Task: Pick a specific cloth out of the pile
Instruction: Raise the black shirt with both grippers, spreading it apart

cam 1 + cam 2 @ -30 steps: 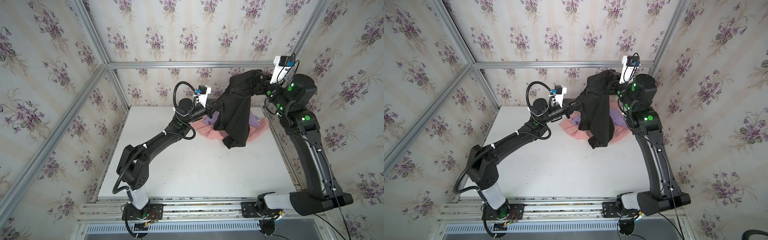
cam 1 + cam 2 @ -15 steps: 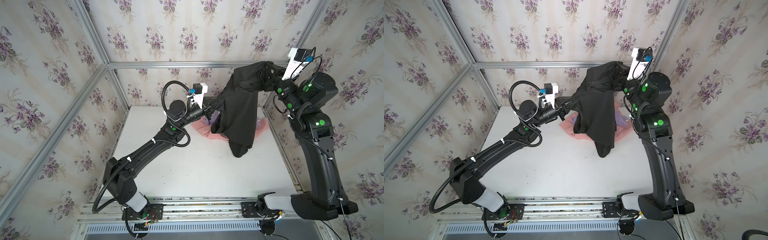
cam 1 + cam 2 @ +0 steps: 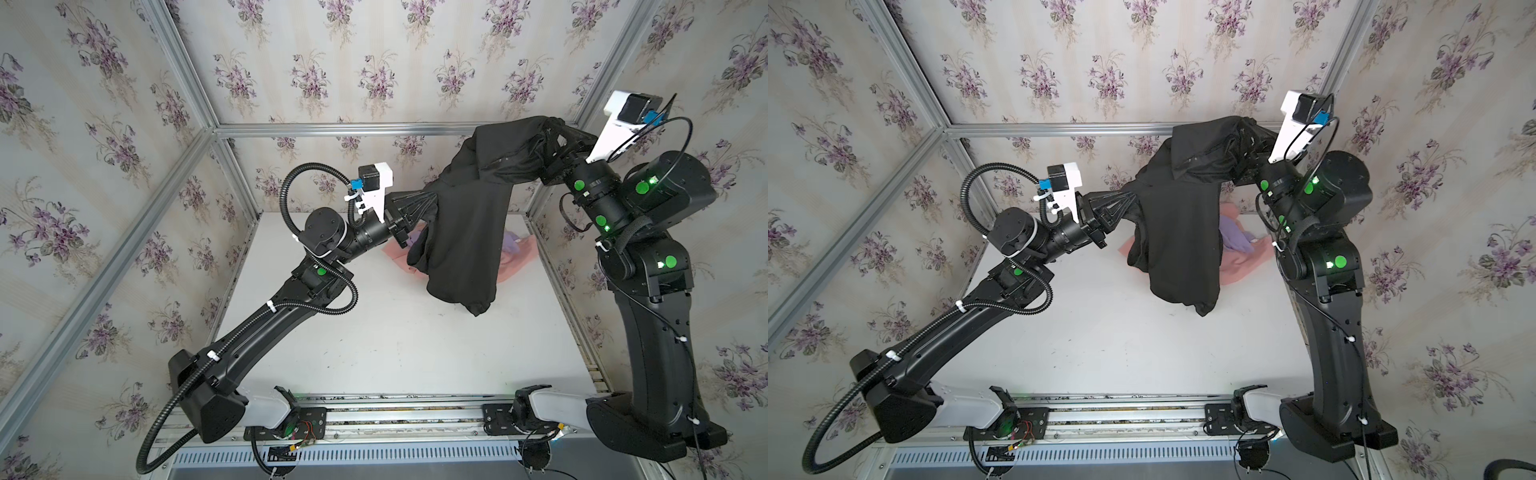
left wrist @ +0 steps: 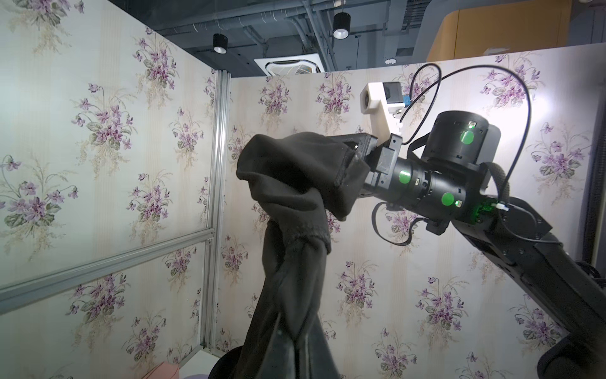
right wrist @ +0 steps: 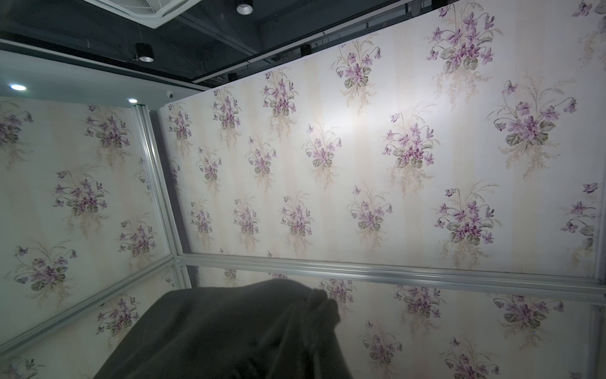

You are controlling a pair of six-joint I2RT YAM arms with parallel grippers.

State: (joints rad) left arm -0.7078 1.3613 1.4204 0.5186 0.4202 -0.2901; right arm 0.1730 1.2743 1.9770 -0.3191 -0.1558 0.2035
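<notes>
The black cloth [image 3: 465, 232] [image 3: 1179, 232] hangs in the air, stretched between my two grippers, its lower end dangling above the white table [image 3: 374, 340]. At the cloth's left edge my left gripper [image 3: 432, 195] [image 3: 1133, 196] is shut on it, the fabric pinched at its fingertips [image 4: 295, 354]. High near the back right corner my right gripper [image 3: 550, 139] [image 3: 1252, 139] [image 4: 355, 149] is shut on the cloth's upper end, and dark fabric [image 5: 229, 328] hides its jaws. What is left of the pile lies on the table behind: a salmon pink cloth [image 3: 519, 266] [image 3: 1241, 266] with a lilac one [image 3: 513, 245] [image 3: 1235, 235] on it.
Flowered walls with aluminium frame bars [image 3: 332, 129] close in the table at the back and on both sides. The right arm's column [image 3: 652, 332] stands along the table's right edge. A metal rail [image 3: 395, 415] with both arm bases runs along the front.
Both grippers have risen and drawn apart, the right one going up and toward the right wall. The black cloth has come up off the pile and hangs more spread out.
</notes>
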